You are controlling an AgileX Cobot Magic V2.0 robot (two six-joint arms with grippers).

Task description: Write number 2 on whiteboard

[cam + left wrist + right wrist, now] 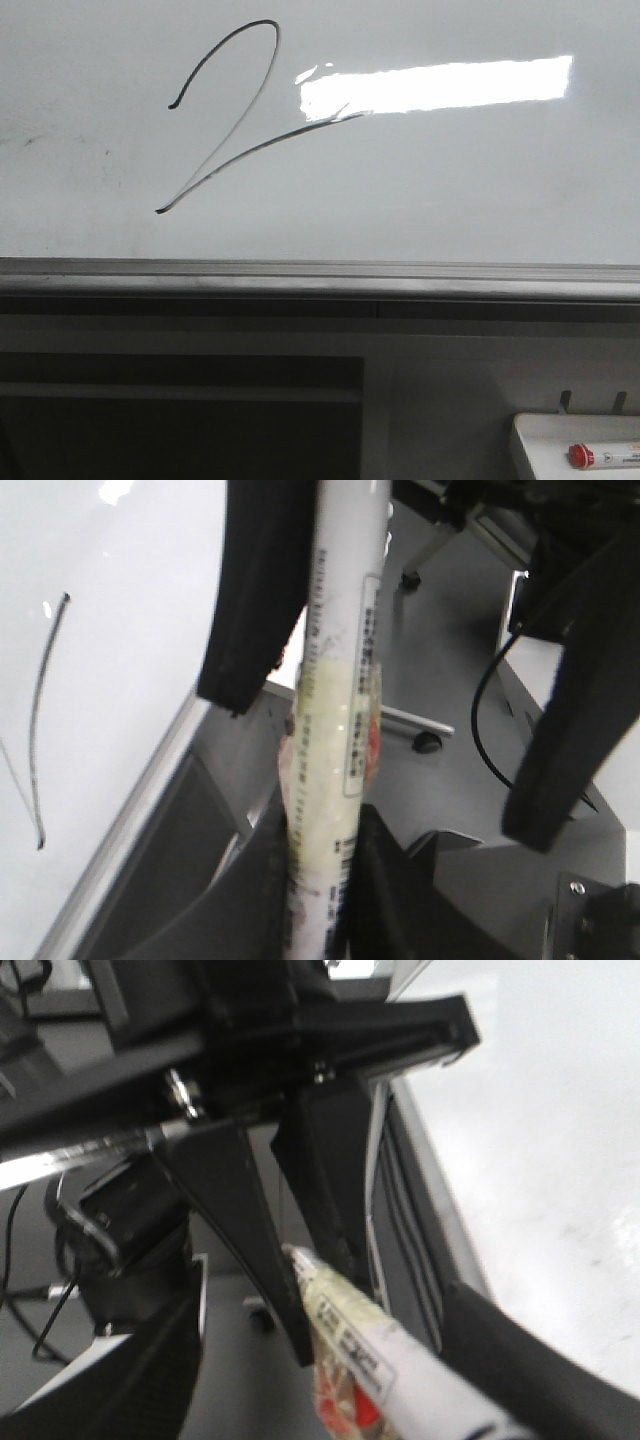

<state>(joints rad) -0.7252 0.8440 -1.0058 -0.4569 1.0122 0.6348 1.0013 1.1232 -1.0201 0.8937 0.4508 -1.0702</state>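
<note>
Number 2 (235, 115) drawn black on whiteboard (480, 190), left of the glare. Left gripper (385, 760) closed, marker (335, 730) between its fingers, grip uncertain. Right gripper (340, 1360): open, blurred.

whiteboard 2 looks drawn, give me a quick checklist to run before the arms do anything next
1. The number 2 is complete on the whiteboard, hook, slant and tail: ok, though glare hides the tail's end.
2. Arms clear of the board in the front view: ok, none in view.
3. Marker lies across both wrist views: the left gripper is closed on its barrel, the right gripper open around it, fingers apart: ok.
4. Marker tip off the board: cannot tell, tip not visible.
5. Tray reachable: cannot tell; a red-capped marker lies in it.
</note>
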